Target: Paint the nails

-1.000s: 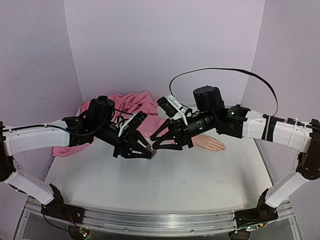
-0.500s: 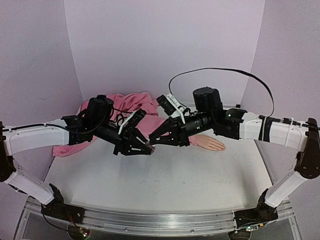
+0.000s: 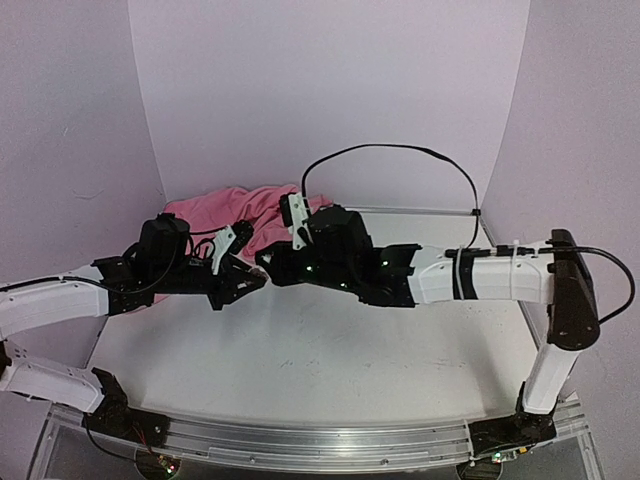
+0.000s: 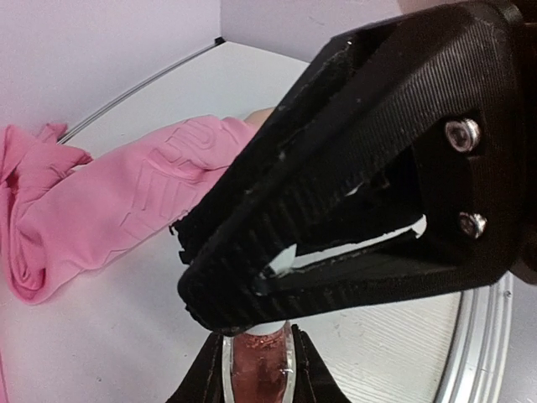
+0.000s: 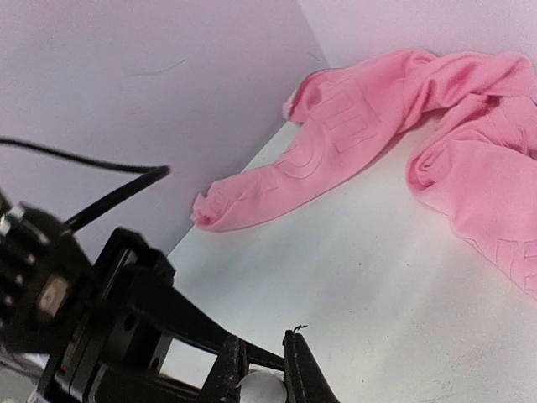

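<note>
My left gripper (image 3: 256,282) (image 4: 258,337) is shut on a tiny bottle of pinkish polish (image 4: 258,374), held above the table left of centre. My right gripper (image 3: 268,262) (image 5: 262,357) reaches across from the right and is shut on the bottle's pale cap (image 5: 262,389). Its black fingers (image 4: 352,159) fill the left wrist view. The pink sleeve (image 3: 240,205) (image 4: 126,201) (image 5: 352,126) lies at the back. A small peach patch (image 4: 256,116) shows at the sleeve's end. The mannequin hand's nails are hidden behind my right arm.
The pink garment lies bunched against the back wall, from the left corner to the centre. My right arm (image 3: 470,280) stretches across the middle of the table. A black cable (image 3: 385,150) loops above it. Lilac walls close the back and both sides.
Both grippers moved left and back together, still meeting at the bottle. My right arm stretched far across, and it now covers the mannequin hand that showed at centre right.
</note>
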### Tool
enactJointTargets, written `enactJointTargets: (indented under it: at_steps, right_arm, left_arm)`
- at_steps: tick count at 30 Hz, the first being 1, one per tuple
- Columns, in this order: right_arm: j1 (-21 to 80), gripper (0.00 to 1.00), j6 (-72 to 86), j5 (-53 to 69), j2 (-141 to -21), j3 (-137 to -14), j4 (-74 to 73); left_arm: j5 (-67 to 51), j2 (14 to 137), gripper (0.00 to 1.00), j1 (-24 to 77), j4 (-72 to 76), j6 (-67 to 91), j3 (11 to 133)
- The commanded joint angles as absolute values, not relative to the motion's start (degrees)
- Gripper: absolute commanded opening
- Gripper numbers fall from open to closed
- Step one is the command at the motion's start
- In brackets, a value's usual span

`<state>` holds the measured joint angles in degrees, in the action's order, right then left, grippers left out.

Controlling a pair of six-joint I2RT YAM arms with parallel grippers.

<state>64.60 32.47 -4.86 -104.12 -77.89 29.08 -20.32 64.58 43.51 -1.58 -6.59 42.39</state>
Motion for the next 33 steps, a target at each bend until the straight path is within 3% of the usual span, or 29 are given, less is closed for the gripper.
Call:
enactJointTargets:
  at_steps: [1,5,12,15,18,22,25,33]
  right_arm:
    - [69.52,0.0,41.02,-8.12,-107.2,-82.2,25.2]
    - [68.18,0.03,38.98,-7.48,-103.17,-81.31,24.83]
    - [60.56,0.7,30.09,4.38,-89.82,-74.38,24.25]
    - [55.85,0.86,27.77,11.9,-85.44,-70.68,24.59]
    - [51.63,0.93,23.0,22.05,-82.56,-68.32,24.95]
    - [49.38,0.89,10.29,40.67,-82.13,-67.42,24.81]
    - [49.32,0.84,6.01,48.19,-82.49,-67.53,24.83]
    - [49.31,0.55,7.05,56.85,-86.98,-71.26,25.9]
  left_arm:
    - [-19.04,63.04,0.0,45.26,15.64,-8.75,46.56]
    - [-18.0,63.42,0.0,45.36,15.49,-8.71,46.67]
    - [-16.99,65.94,0.0,45.27,12.92,-8.09,48.07]
    - [-19.54,66.99,0.0,45.2,12.16,-6.93,48.86]
    - [-27.83,68.63,0.0,45.02,11.05,-6.54,50.42]
    - [-45.96,72.19,0.0,44.74,10.5,-4.05,53.44]
    - [-56.41,75.35,0.0,44.71,10.46,-1.34,55.63]
    - [-63.59,78.24,0.0,45.0,10.5,1.11,57.39]
